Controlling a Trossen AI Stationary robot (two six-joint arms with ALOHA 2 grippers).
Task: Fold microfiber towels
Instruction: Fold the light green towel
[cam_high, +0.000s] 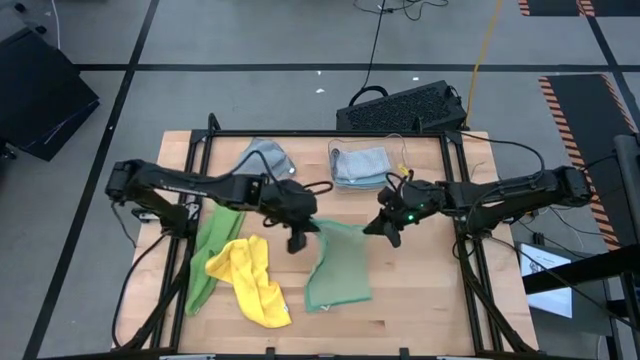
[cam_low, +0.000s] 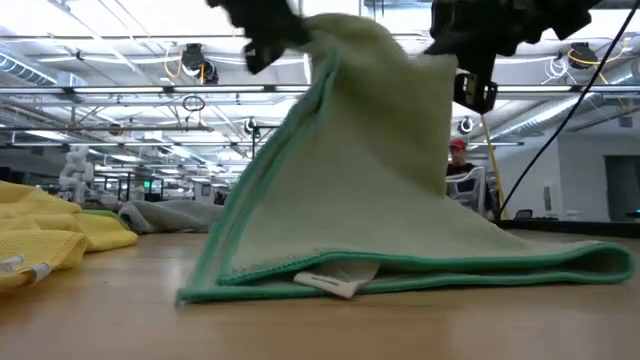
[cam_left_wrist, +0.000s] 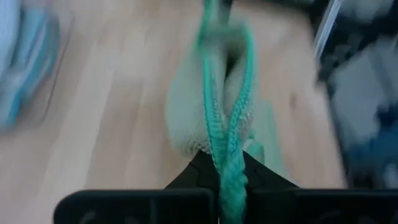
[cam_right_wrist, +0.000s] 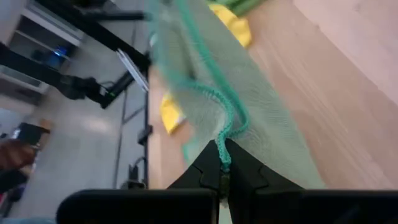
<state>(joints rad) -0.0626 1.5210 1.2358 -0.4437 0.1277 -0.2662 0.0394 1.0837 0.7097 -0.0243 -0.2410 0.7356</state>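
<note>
A sage green towel (cam_high: 338, 265) is held up by its far edge between my two grippers. Its near part lies flat on the wooden table (cam_high: 420, 300), and a white label (cam_low: 335, 283) shows at the near hem. My left gripper (cam_high: 297, 240) is shut on the towel's far left corner, my right gripper (cam_high: 388, 232) on its far right corner. A yellow towel (cam_high: 255, 280) lies crumpled at the near left, partly on a bright green towel (cam_high: 210, 250). A grey towel (cam_high: 265, 158) lies at the far left. My left gripper pinches the towel's green stitched hem (cam_left_wrist: 230, 180) between its two fingers, where two runs of hem come together. It comes from the table's left, slanting down. The cloth hangs away from the fingers and sags to the table. My right gripper pinches the stitched hem at a corner (cam_right_wrist: 222, 155) between its two fingers, slanting slightly down from the table's right. The cloth spreads away from the fingers in a slack sheet, down to the table.
A clear bin (cam_high: 340, 150) at the far middle holds a folded light blue towel (cam_high: 362, 165). A dark keyboard-like box (cam_high: 400, 108) lies beyond the table's far edge. Bare wood shows at the near right of the table.
</note>
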